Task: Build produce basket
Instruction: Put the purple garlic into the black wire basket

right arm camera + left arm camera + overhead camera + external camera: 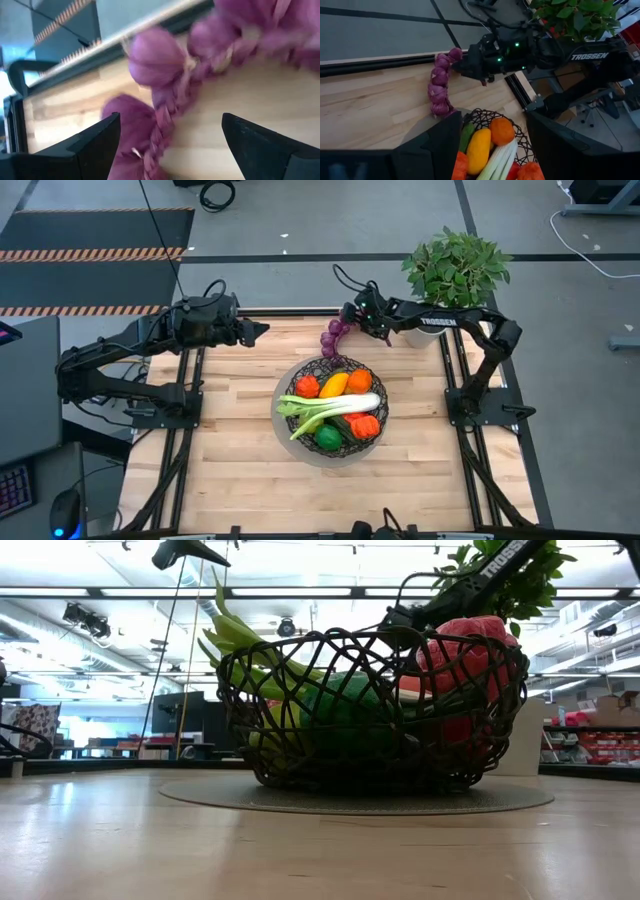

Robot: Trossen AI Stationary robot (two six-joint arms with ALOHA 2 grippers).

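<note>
1. Basket (331, 412): dark wire-mesh bowl on a pale round base, at the centre of the tabletop (230, 470) in the high view; in the low view it fills the middle of the frame.
2. Contents of the basket, high view: leek (325, 411) lying across the middle; lemon (333, 385) and an orange pepper (359, 381) above it; a red-orange piece (307, 387) at upper left; red pepper (365, 425) at lower right; green pepper (328, 438) at the bottom.
3. Onions (335, 338): purple braided string outside the basket, just above its upper rim in the high view, lying on the tabletop from under the right hand toward the rim; whether the lowest onions touch the rim cannot be told.
4. Right hand (352, 313): above and slightly right of the basket in the high view. In the left wrist view it meets the top end of the onions; in its own wrist view the fingers (95, 140) stand wide apart with the onions between and beyond them. It does not grip them.
5. Left hand (262, 330): open and empty, upper left of the basket in the high view, pointing right toward the onions.
6. Potted plant (455, 268): upper right of the high view, behind the right arm.
</note>
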